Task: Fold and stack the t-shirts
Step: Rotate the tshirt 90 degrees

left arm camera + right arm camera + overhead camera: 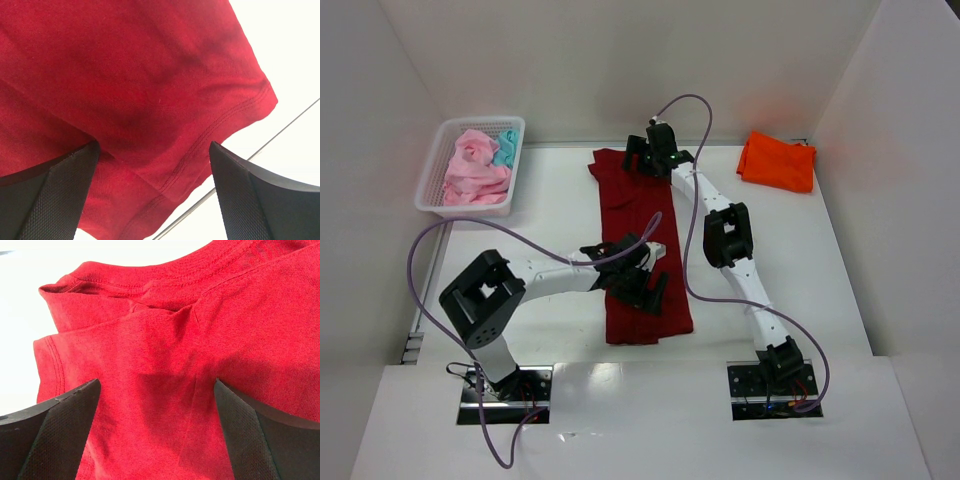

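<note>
A large dark red t-shirt [638, 235] lies folded into a long strip down the middle of the table. My left gripper [645, 283] is open just above its near right edge; the left wrist view shows the hemmed corner [200, 145] between the fingers. My right gripper [642, 158] is open over the far collar end; the right wrist view shows the collar and sleeve [150, 340]. A bright orange t-shirt [777, 160] lies folded at the far right. Pale pink t-shirts [472, 168] and a teal one [505, 150] are bunched in the basket.
A white plastic mesh basket [438, 195] stands at the far left. White walls close in the table on the left, back and right. A thin seam line [280, 132] crosses the table beside the shirt's corner.
</note>
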Tool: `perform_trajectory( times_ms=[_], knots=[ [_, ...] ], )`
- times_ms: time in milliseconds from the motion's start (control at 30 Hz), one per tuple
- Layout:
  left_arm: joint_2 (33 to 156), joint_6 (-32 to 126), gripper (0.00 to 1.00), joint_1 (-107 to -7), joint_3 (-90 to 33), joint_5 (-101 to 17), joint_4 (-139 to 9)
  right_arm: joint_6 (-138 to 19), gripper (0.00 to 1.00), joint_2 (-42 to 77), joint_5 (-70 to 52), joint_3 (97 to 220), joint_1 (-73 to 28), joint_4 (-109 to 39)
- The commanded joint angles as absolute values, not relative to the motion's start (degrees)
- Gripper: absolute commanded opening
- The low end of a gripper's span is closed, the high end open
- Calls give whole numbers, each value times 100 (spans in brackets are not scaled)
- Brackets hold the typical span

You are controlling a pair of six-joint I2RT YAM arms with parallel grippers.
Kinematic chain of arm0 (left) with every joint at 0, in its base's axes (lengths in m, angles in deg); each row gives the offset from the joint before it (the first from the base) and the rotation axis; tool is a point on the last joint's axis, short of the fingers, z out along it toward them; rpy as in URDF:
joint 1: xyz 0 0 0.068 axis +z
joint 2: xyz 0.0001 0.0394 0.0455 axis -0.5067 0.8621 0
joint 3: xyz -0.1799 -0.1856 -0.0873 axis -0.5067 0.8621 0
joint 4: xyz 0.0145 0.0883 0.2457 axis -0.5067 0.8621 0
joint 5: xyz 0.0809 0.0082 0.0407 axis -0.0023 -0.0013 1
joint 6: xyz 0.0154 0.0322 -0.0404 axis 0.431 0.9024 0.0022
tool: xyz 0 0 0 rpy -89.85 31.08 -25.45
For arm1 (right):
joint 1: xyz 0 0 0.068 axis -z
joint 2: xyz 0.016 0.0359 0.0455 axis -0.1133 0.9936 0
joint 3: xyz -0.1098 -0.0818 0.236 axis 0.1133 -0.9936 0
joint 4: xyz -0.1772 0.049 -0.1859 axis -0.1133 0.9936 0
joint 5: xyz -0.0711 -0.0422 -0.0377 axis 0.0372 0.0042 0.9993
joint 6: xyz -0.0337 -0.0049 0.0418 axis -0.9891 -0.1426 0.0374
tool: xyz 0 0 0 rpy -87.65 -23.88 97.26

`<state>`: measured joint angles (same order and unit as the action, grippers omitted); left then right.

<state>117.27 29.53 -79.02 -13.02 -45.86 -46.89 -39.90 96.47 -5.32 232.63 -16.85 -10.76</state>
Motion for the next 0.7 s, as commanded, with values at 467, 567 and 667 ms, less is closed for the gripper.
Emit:
perform_trajectory(
  times_ms=[467,567,667],
  knots=[
    [11572,2394,99,-7940,-593,-4211,-3449,-4164,100,9326,138,22953,-1433,-546],
    [11642,2455,99,-7940,-646,-4211,-3502,-4164,100,9273,138,23004,-1432,-546],
    [11493,2508,99,-7940,-803,-4115,-3502,-4164,100,9116,-3,23214,-1432,-546]
  ],
)
